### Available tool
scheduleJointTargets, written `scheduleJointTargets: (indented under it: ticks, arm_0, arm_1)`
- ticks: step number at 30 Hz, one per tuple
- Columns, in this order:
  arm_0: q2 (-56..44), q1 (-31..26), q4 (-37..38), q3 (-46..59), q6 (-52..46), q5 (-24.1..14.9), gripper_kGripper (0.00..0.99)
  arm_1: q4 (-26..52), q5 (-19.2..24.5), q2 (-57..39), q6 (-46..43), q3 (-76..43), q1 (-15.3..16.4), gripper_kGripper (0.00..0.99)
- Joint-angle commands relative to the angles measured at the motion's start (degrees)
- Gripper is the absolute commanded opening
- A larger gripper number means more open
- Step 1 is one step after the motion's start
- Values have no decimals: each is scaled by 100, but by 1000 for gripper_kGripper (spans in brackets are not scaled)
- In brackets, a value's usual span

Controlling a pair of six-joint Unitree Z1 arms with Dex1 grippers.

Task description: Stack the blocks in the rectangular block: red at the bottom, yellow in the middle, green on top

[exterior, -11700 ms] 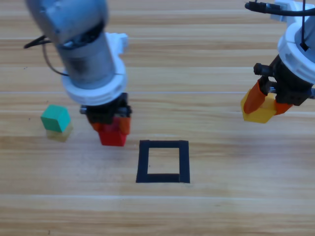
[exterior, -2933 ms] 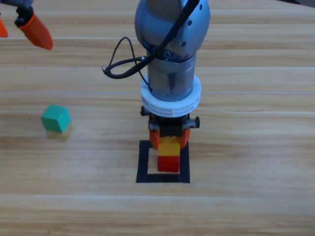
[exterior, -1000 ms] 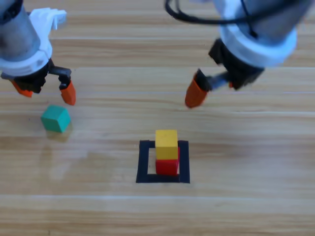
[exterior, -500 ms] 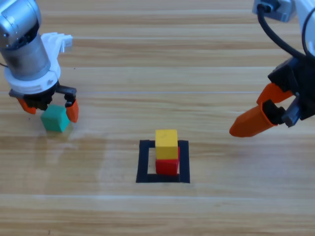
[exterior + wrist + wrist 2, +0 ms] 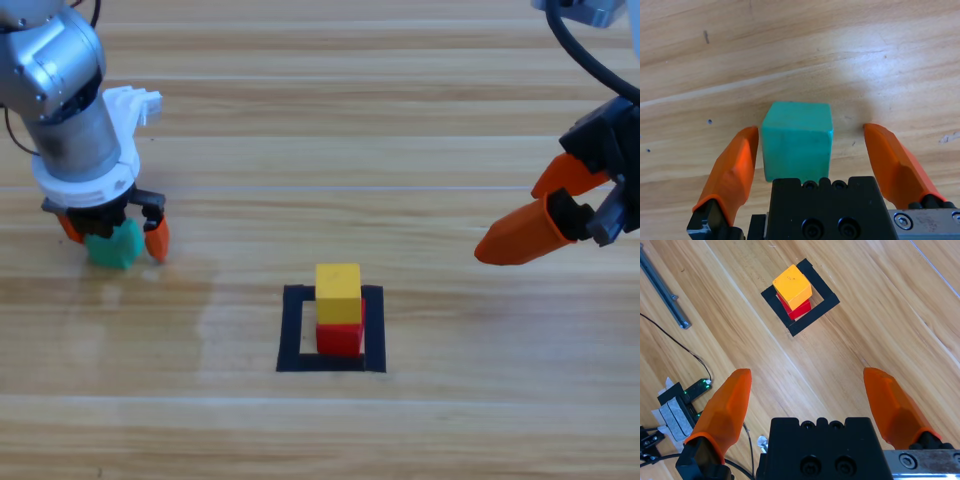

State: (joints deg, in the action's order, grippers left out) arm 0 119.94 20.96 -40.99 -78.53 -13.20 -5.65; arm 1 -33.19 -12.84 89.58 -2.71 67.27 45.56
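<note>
three cubes show in all, one of each colour, along with one black tape square and two grippers. the red cube (image 5: 342,338) sits on the table inside the black tape square (image 5: 292,330), and the yellow cube (image 5: 338,292) rests squarely on top of it, so the two make a short upright column whose long axis runs straight up from the wood; in the right wrist view the same pair appears far below, the yellow top face turned slightly against the tape outline. the green cube (image 5: 797,140) stands alone on the wooden table (image 5: 400,150) well to the left of the square, teal, matte and plain-faced, sitting flat with one face toward the wrist camera and its edges roughly in line with the jaws. the left gripper (image 5: 810,150) is down around it with jaws spread, one orange jaw just beside the cube's left face, the other standing clearly apart on the right; nothing is clamped. the right gripper (image 5: 545,210) hangs near the picture's right edge, well away from the stack, its jaws wide apart and holding nothing.
</note>
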Motion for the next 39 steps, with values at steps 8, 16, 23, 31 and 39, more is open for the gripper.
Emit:
scheduleJointTargets:
  ticks: [8,16,23,31,39]
  arm_0:
    - [381,-101,162,84,178,-85,471]
    - [179,-109,118,57,239,11,35]
    - [82,550,-1517,-1323,-569,20,0]
    - [214,1508,-3995,-3748,-1747,-129,0]
    - [135,2079,-4013,-3441,-2327,-41,0]
  arm_1:
    - [41,1,59,42,-100,-144,988]
    - [32,1,147,42,-74,-144,988]
    - [32,1,182,42,-74,-144,988]
    - [32,1,209,42,-65,-144,988]
    - [15,19,226,42,-57,-144,988]
